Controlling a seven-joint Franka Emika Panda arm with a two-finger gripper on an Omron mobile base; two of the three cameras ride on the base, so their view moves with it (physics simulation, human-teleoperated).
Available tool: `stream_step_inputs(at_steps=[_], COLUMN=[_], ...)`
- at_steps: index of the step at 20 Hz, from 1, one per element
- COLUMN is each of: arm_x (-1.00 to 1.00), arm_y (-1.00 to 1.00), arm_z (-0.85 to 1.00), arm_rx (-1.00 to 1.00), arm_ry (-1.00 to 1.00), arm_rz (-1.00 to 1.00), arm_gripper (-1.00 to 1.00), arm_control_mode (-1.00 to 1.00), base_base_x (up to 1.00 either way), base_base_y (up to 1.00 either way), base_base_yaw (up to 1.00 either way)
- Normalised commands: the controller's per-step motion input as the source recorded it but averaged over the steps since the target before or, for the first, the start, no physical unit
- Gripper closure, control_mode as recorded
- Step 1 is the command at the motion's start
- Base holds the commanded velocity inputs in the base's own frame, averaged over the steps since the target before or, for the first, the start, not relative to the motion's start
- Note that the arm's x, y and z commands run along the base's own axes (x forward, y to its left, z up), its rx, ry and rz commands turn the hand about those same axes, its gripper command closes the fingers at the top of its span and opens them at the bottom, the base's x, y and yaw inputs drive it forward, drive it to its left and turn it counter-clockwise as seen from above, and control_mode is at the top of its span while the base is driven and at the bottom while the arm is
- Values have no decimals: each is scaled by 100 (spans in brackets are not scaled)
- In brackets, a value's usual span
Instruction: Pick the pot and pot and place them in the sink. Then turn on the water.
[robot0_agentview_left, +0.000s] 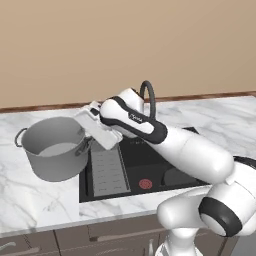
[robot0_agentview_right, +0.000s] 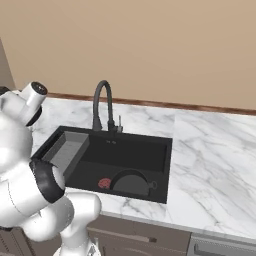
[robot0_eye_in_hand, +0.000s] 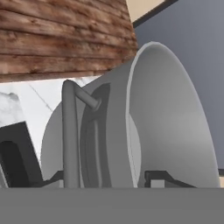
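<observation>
A wide grey metal pot (robot0_agentview_left: 52, 150) sits left of the sink (robot0_agentview_left: 150, 155) over the white marble counter. My gripper (robot0_agentview_left: 86, 141) is at its right rim, beside a loop handle. In the hand view the gripper (robot0_eye_in_hand: 107, 179) is shut on the pot (robot0_eye_in_hand: 170, 113), with the wall between the two tips and the loop handle (robot0_eye_in_hand: 70, 131) on the outer side. Whether the pot rests on the counter I cannot tell. The dark pot (robot0_agentview_right: 130, 183) lies in the sink (robot0_agentview_right: 150, 142), at its front. The black faucet (robot0_agentview_right: 102, 100) stands behind the basin, and no water falls from it.
A grey ribbed tray (robot0_agentview_left: 107, 172) fills the sink's left end, also seen as the tray (robot0_agentview_right: 67, 150). A small red round thing (robot0_agentview_right: 104, 183) lies on the basin floor beside the dark pot. Marble counter (robot0_agentview_right: 215, 165) stretches to the right. The wall rises close behind the faucet (robot0_agentview_left: 147, 92).
</observation>
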Motion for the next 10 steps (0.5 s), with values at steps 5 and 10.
stream_step_inputs(at_steps=[5, 10], arm_x=[-3, -5], arm_y=[-90, -91], arm_z=[22, 19], arm_rx=[5, 6], arm_ry=[0, 0], arm_rz=[-5, -3], arm_gripper=[100, 100], arm_control_mode=[-100, -100], base_base_x=[0, 0], base_base_y=[0, 0], base_base_yaw=[0, 0])
